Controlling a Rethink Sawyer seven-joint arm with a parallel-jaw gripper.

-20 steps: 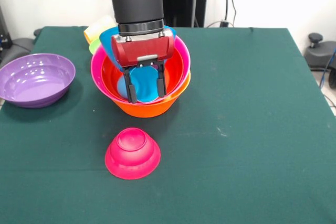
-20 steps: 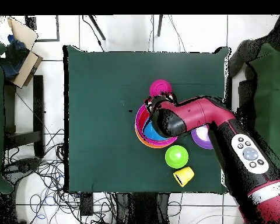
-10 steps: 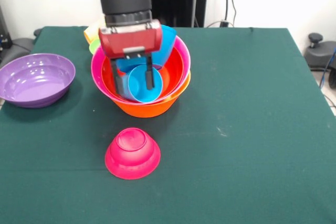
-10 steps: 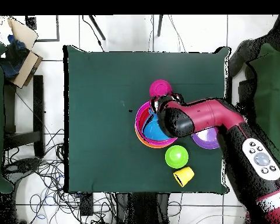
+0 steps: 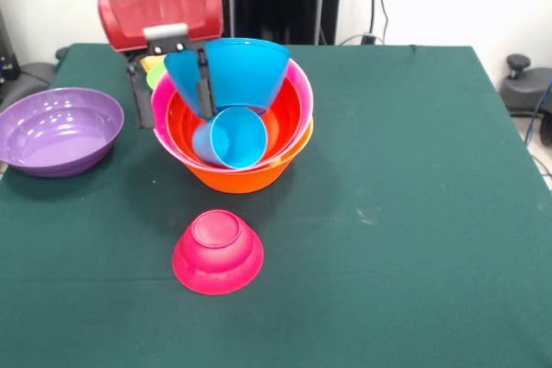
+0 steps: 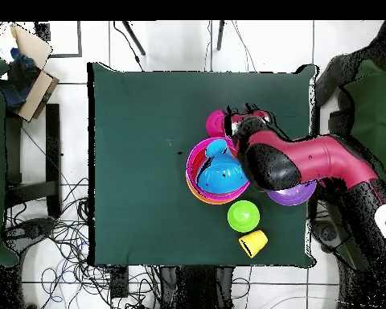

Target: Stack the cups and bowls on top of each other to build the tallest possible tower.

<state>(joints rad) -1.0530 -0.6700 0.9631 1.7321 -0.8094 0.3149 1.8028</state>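
Two fingers of the tool [image 5: 170, 92] stand spread; we see one in front of the tilted blue bowl [image 5: 233, 71], the other outside its rim. That bowl leans in the tower [image 5: 250, 174] of orange, pink and red-orange bowls, beside a lying light blue cup [image 5: 231, 137]. The magenta bowl [image 5: 217, 250] sits inverted on the worktop [image 5: 414, 213].
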